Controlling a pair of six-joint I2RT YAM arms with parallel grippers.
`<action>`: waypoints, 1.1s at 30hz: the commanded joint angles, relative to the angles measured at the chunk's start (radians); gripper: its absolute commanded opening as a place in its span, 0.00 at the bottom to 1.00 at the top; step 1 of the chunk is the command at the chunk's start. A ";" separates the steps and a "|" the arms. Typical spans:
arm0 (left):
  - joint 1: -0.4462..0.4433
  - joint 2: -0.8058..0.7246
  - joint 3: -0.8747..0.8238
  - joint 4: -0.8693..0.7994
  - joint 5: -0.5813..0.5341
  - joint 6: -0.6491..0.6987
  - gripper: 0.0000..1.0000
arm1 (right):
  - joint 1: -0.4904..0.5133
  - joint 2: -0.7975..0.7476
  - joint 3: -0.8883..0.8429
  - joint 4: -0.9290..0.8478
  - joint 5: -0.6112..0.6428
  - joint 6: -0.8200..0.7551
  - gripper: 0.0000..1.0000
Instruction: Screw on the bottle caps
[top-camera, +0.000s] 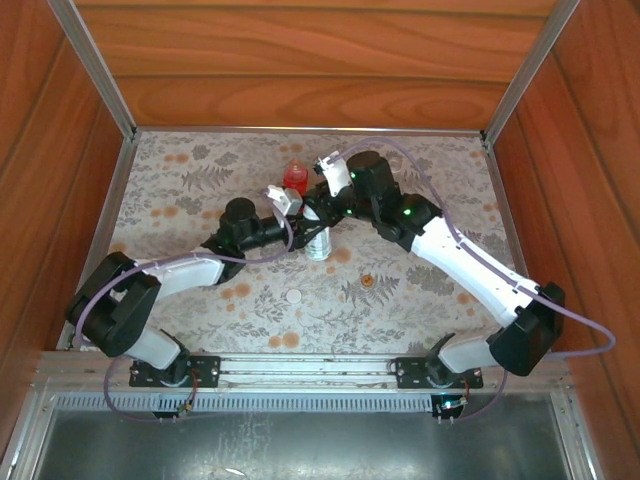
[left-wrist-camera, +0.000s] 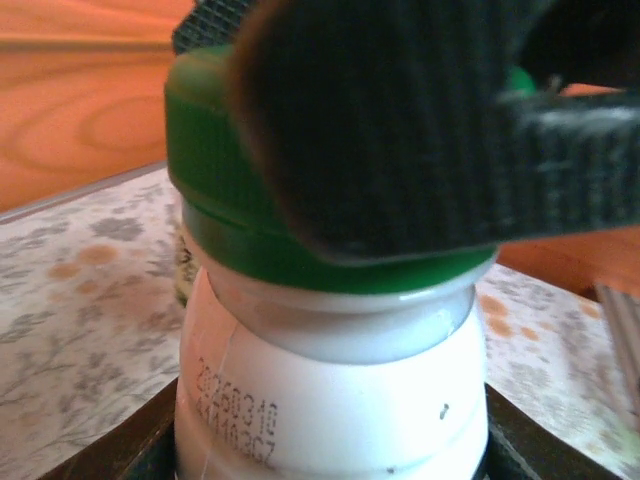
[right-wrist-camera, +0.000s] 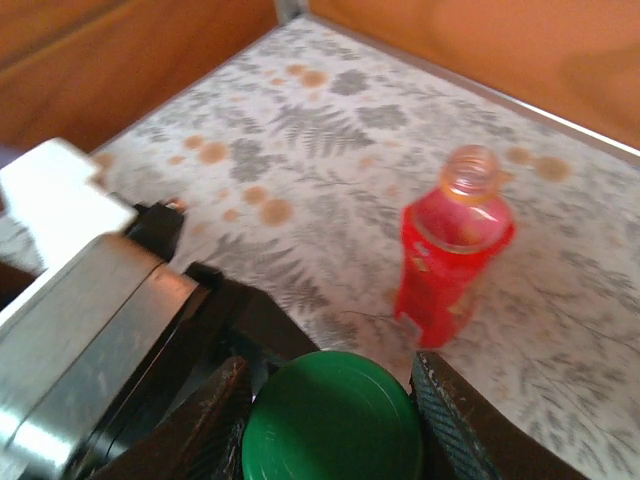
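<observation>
Green cap clamped atop white-labelled bottle

Mid-table, the right gripper pinches the green cap from both sides. The left gripper is closed around the white-labelled bottle's body. Just to its far side stands the open-mouthed red bottle.

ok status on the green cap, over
Left fingers shut on white bottle, upright. Right fingers clamped on green cap, seated on its neck. Red bottle uncapped behind, clear of both; nothing in the way.
</observation>
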 joint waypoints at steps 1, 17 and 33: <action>-0.035 -0.005 0.031 0.033 -0.282 0.022 0.53 | 0.036 0.010 -0.030 -0.063 0.371 0.105 0.38; 0.028 -0.095 -0.049 0.023 0.442 0.083 0.53 | -0.118 -0.346 -0.172 0.010 -0.516 -0.154 0.68; 0.023 -0.108 -0.019 0.019 0.642 0.050 0.53 | -0.118 -0.126 -0.007 -0.185 -0.809 -0.318 0.74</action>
